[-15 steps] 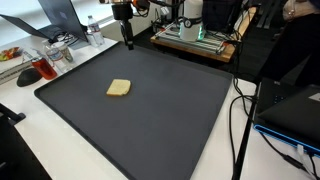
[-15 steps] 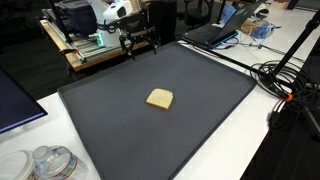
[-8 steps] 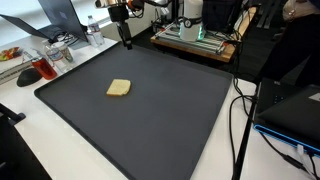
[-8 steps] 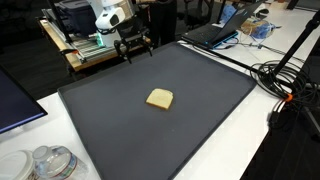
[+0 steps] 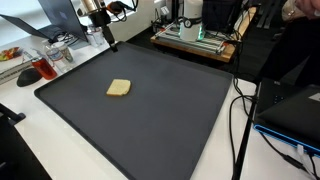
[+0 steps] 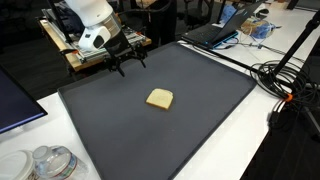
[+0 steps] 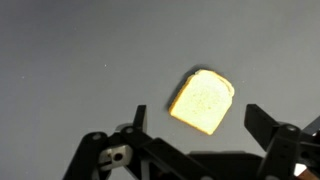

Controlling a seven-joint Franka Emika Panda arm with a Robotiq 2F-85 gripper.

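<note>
Reading an exterior view from left to right, two clear plastic containers [image 6: 45, 162] stand side by side on the white table [image 6: 25, 140] at the near left corner, off the dark grey rectangular mat [image 6: 150, 140] that covers most of the tabletop. Further right and toward the back, the black two-finger gripper [image 6: 131, 65] hangs from the white arm over the far edge of the mat, near the middle of that edge. The jaws stand wide apart, as far as they go, with nothing between them. The fingers touch neither the mat nor any object. Right of the gripper and nearer to the viewer, the pale yellow square slice of bread [image 6: 159, 98] lies flat near the middle of the mat, well apart from the gripper. At the far right, a bundle of black cables [image 6: 285, 85] runs across the table beyond the mat's edge. In an exterior view from the opposite side, the gripper [image 5: 108, 42] hangs above the mat's [image 5: 150, 120] far left corner, and the slice of bread [image 5: 118, 88] lies below it in the frame, left of the mat's centre. In the wrist view, read left to right, one finger [image 7: 138, 118] rises from the lower edge, then the slice of bread [image 7: 202, 100] shows on the mat beyond the tips, slightly right of centre and turned at an angle, then the other finger [image 7: 262, 122]. The gap between the fingers is wider than the slice appears at this height.
</note>
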